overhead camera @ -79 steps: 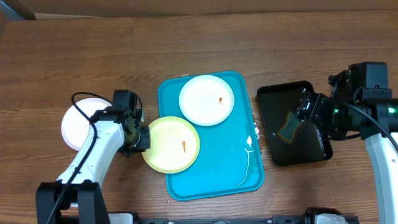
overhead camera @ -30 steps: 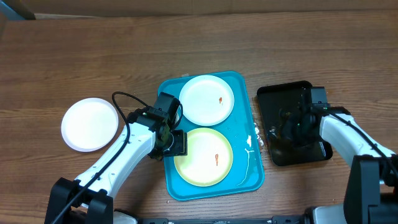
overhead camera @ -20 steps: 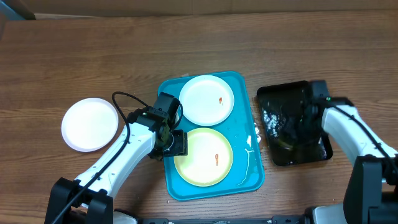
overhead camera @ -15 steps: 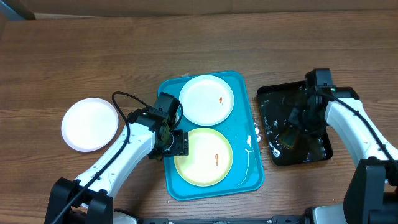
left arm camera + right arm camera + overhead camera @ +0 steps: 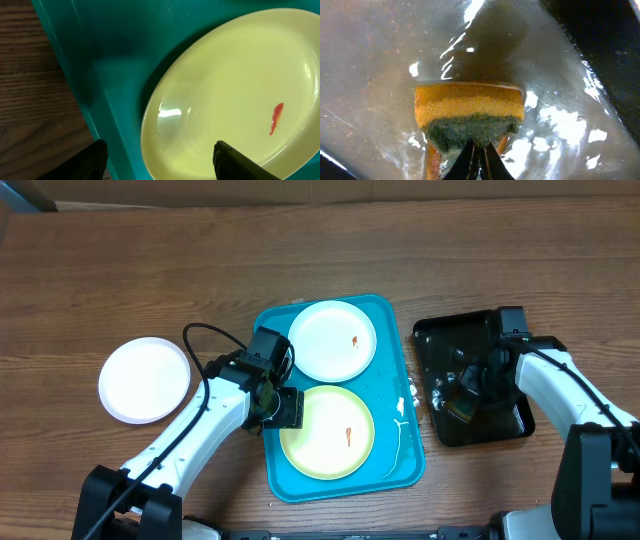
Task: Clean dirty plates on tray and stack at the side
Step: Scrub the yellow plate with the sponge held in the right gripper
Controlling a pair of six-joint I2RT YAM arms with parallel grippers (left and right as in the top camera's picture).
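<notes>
Two plates lie on the blue tray [image 5: 388,380]: a white plate [image 5: 332,340] at the back and a pale yellow plate [image 5: 327,430] in front, each with a red-orange smear. A third white plate [image 5: 145,379] rests on the table to the left. My left gripper [image 5: 285,410] is open at the yellow plate's left edge. In the left wrist view its gripper [image 5: 160,165] straddles the rim of the yellow plate [image 5: 230,85], one finger toward the tray's [image 5: 100,75] rim and the other over the plate. My right gripper [image 5: 472,385] is shut on a sponge [image 5: 470,112] in the black tray.
The glossy black tray [image 5: 440,340] stands right of the blue tray and holds soapy water [image 5: 380,75]. White foam specks [image 5: 408,395] lie on the blue tray's right side. The left arm's black cable [image 5: 205,340] loops above the table.
The yellow plate, earlier overhanging the tray's left edge, now lies inside the tray. My right gripper came down and shut on the sponge in the black tray.
</notes>
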